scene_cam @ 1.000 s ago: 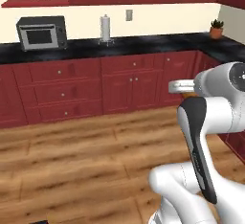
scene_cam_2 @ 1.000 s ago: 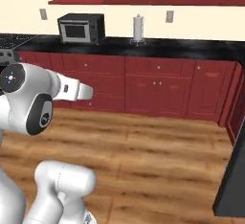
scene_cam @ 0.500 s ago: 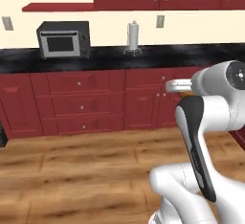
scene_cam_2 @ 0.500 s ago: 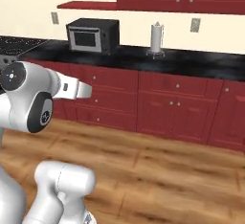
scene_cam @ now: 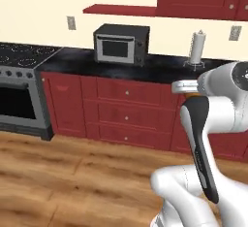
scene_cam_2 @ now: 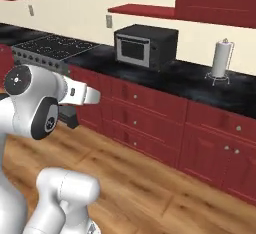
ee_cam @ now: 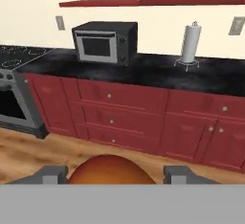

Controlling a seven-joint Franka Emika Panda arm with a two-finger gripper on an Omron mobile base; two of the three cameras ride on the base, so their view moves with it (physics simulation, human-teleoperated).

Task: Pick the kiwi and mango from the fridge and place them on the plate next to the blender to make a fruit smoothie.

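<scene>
Change: whole scene has slid right in both base views, so the base is turning or driving; the stove (scene_cam: pixel 19 90) is new at left.
Mango (ee_cam: pixel 111 169): rounded, smooth, orange-red, sitting between the fingers (ee_cam: pixel 48 174).
Grip: fingers look closed on the mango, though their tips are cut off low in the hand view.
Bench (ee_cam: pixel 158 72): glossy black top carrying a boxy dark microwave (ee_cam: pixel 104 41) and a white paper-towel roll (ee_cam: pixel 192 43).
Advice: hold the squeeze steady and the hand level while travelling; round fruit can roll out.

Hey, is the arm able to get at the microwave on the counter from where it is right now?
Probably not. The microwave sits well back across open wood floor, beyond the drawers, and the pincer already has the mango between its fingers.
</scene>
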